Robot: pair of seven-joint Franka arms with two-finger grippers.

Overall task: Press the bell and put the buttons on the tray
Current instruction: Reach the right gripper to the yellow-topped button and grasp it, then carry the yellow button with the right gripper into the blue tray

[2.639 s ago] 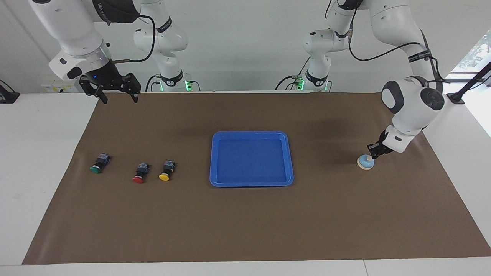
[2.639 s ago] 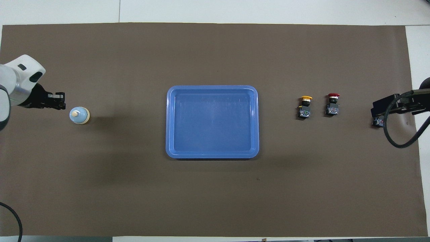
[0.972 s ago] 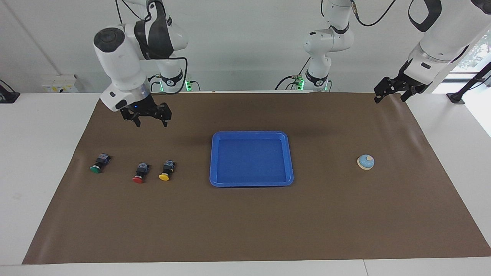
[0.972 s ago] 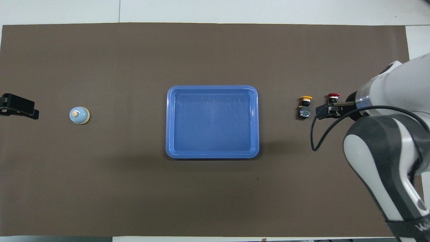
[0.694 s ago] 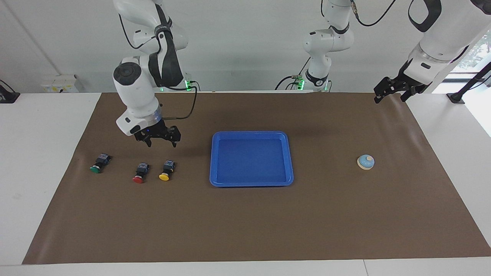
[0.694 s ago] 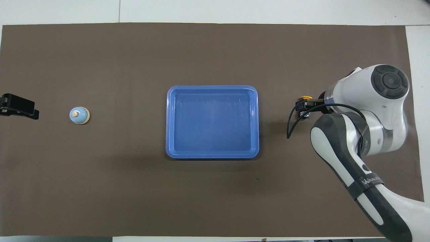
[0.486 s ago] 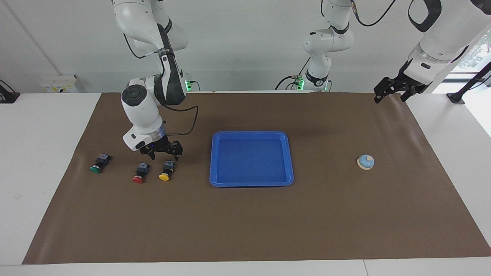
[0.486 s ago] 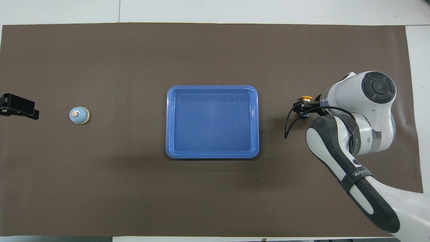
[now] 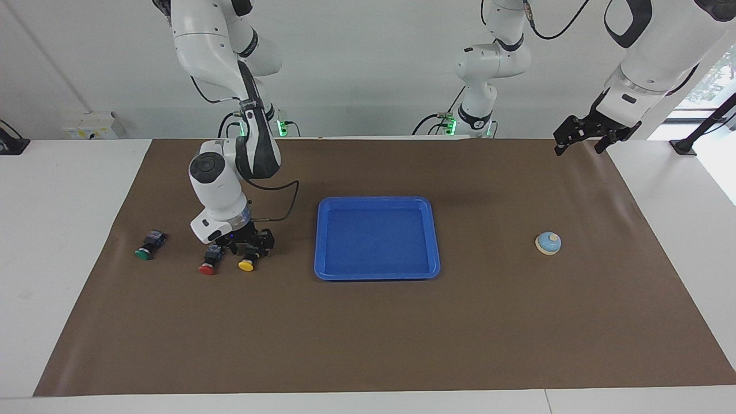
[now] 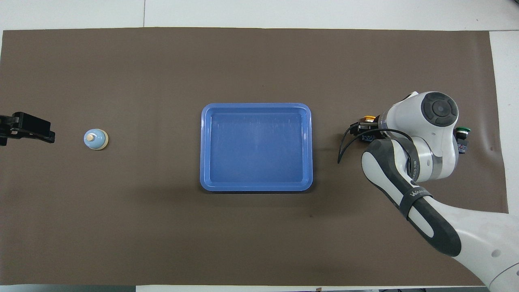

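The right claw [image 9: 251,248] is down around the yellow button [image 9: 247,264], at nine o'clock of the tray [image 9: 376,275], its grip unclear; the left claw [image 9: 581,138] waits released.

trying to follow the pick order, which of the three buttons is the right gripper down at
The yellow button, the one beside the tray. The right gripper straddles its black body; the red button and green button lie untouched.

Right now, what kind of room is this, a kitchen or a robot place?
Most likely a robot lab, not a kitchen. Two white robot arms stand at a table covered by a brown mat, with only practice things laid out: a blue tray, push buttons and a small bell.
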